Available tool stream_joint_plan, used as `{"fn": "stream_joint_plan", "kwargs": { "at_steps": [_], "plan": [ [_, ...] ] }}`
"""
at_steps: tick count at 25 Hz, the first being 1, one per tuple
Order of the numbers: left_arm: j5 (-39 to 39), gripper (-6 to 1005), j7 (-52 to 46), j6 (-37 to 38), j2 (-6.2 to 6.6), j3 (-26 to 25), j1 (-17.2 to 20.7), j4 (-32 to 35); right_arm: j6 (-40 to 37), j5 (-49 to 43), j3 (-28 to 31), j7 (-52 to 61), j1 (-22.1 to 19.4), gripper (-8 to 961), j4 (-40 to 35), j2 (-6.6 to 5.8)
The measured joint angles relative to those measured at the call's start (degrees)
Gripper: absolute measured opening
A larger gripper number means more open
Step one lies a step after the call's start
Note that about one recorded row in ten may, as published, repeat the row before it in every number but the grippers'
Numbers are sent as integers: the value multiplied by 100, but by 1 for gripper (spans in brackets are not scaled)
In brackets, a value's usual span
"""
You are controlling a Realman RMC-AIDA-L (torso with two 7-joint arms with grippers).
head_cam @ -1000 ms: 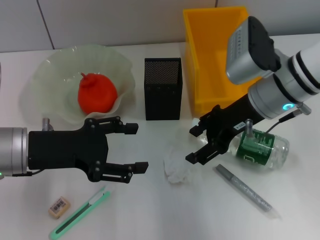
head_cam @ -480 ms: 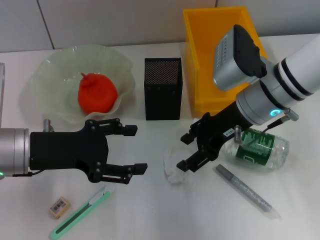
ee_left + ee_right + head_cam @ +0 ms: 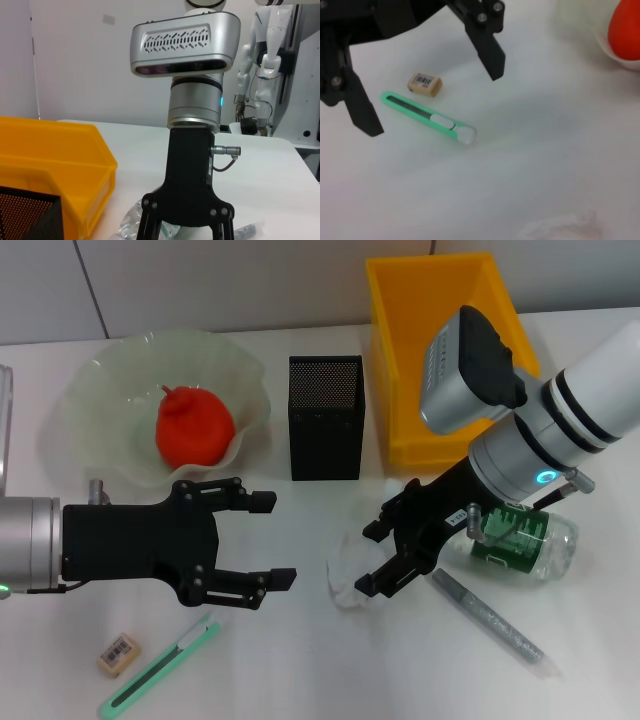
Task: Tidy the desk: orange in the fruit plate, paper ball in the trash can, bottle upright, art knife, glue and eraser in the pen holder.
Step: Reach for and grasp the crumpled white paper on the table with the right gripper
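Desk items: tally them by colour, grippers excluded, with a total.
Orange or yellow: 1, bin
Red: 1, fruit
Green: 2, knife, bottle
Black: 1, holder
White or pale: 2, paper ball, plate
Tan: 1, eraser
Grey: 1, glue
Total: 9

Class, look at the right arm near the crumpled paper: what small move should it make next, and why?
Probably lower the right pincer a little further and close it on the paper ball. Its jaws are open, right at the ball's edge, and the ball lies loose on the table. The left pincer hovers open, apart.
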Motion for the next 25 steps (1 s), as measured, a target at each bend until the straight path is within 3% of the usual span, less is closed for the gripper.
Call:
{"fn": "stream_joint_plan", "kwargs": {
  "at_steps": [25],
  "plan": [
    [-2, 865, 138, -27, 9, 19, 48, -70, 308, 153, -370, 295, 25, 761, 80, 9]
  ]
}}
